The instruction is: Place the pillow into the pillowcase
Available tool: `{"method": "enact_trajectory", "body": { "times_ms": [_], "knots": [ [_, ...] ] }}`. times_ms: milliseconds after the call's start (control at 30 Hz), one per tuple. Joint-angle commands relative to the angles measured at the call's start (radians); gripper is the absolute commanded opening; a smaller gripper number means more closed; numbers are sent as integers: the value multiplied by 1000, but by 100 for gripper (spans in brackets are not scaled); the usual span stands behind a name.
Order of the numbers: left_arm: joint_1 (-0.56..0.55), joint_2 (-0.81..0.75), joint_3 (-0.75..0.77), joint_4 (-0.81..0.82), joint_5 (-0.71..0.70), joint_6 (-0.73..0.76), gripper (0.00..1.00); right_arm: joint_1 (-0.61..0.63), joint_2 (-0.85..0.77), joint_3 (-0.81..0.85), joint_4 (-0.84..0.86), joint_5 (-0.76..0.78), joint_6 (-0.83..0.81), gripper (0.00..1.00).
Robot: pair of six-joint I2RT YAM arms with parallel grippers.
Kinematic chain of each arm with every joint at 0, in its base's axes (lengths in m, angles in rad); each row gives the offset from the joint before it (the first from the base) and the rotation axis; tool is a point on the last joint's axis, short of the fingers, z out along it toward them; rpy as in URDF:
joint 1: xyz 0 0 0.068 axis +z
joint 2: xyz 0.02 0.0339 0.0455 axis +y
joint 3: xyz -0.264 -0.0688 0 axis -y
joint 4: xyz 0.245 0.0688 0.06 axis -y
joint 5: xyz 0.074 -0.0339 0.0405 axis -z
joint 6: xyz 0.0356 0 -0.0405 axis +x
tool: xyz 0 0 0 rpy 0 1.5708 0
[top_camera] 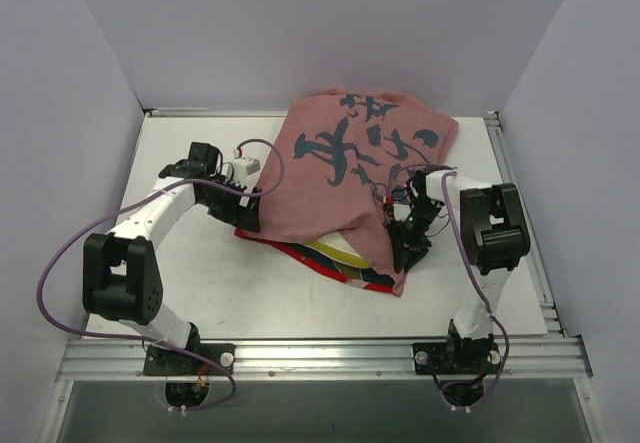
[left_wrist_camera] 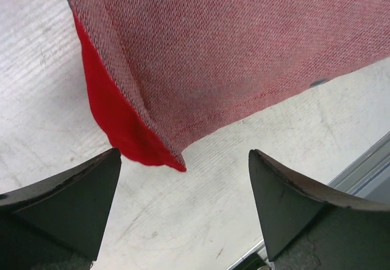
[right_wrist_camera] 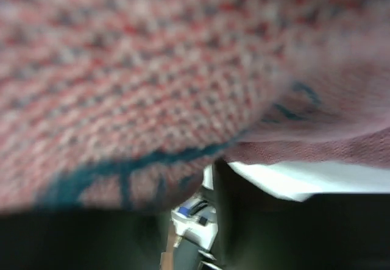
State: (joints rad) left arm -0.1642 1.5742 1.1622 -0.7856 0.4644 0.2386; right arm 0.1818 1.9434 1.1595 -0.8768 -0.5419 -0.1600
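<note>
The pillowcase [top_camera: 350, 173] lies reverse side up, dull pink with dark-blue marks, spread over the tabletop. A red border, dark patches, a yellow band and a cream sliver show under its near edge. My left gripper [top_camera: 243, 215] is at the pillowcase's left edge. In the left wrist view it [left_wrist_camera: 184, 154] is open, and the red corner of the pillowcase [left_wrist_camera: 231, 56] hangs just above the gap, not gripped. My right gripper [top_camera: 405, 246] is at the pillowcase's near right corner. The right wrist view is filled with blurred pink fabric [right_wrist_camera: 152, 69], and its fingers are unclear.
The white tabletop [top_camera: 200, 303] is boxed in by white walls on three sides. An aluminium rail [top_camera: 320, 348] runs along the near edge and another [top_camera: 520, 213] along the right. Purple cables loop from both arms.
</note>
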Motion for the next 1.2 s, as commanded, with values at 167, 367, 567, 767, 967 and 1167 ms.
{"method": "enact_trajectory", "body": {
  "times_ms": [167,367,567,767,967,1167],
  "knots": [
    [-46,47,24,97,85,24,89,-174,14,66,-76,171,-81,0],
    [-96,81,13,88,54,15,90,-232,-70,72,-120,119,-147,0],
    [-138,113,-35,20,68,48,84,-232,-75,-10,-154,85,-168,28],
    [-132,106,-32,-21,54,82,75,-202,-9,-66,-199,60,-165,84],
    [-123,107,-21,-26,53,82,72,-153,23,-60,-97,95,-63,73],
    [-68,104,-36,-6,97,80,33,-163,2,-29,-68,92,-44,18]
  ]
}}
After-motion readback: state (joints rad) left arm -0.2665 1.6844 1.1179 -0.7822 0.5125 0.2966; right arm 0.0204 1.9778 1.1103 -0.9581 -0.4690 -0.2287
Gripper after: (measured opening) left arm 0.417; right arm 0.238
